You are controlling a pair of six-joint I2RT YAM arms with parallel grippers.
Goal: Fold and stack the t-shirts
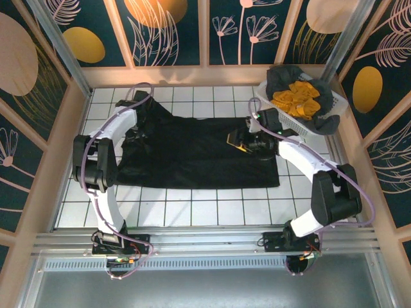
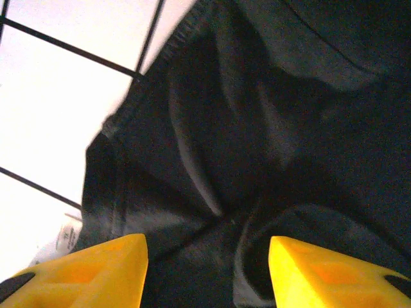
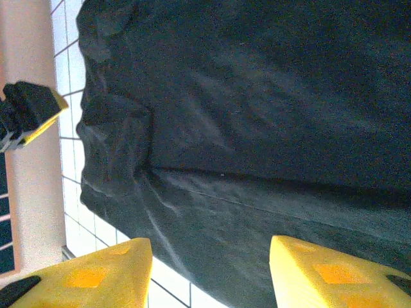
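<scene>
Left of centre in the top view, the left gripper (image 2: 206, 256) stood open over a bunched edge of the black shirt (image 1: 192, 154), which lay spread mid-frame, probably for folding. Right of centre, the right gripper (image 3: 210, 253) hung open above it. A yellow shirt (image 1: 297, 97) and grey shirt (image 1: 282, 78) waited in the basket (image 1: 307, 131), upper right.

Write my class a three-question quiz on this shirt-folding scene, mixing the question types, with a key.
1. True or false: the black t-shirt lies spread on the tiled table.
2. Which colour is the shirt on top in the white basket? A mustard-yellow, B red, C white.
3. Fill the gap: the left claw and right claw both have their jaws ____ over the black t-shirt.
Key: 1 true; 2 A, the mustard-yellow shirt; 3 open.
</scene>
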